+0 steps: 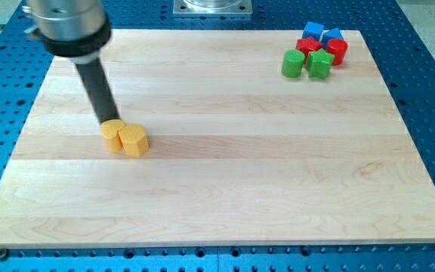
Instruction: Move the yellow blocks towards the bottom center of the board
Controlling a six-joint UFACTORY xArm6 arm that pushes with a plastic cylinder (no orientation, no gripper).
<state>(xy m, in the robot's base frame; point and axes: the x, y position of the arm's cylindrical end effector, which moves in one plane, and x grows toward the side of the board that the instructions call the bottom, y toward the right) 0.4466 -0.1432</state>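
Two yellow blocks sit touching each other at the board's left middle: a rounded one (112,134) on the left and a faceted one (134,140) on the right. My tip (109,121) stands at the top edge of the left yellow block, touching or nearly touching it. The dark rod rises up and to the left to the arm's grey end.
A cluster of blocks sits at the board's top right: a green cylinder (292,63), a green star-like block (320,64), two red blocks (337,51) and two blue blocks (313,31). The wooden board (225,189) lies on a blue perforated table.
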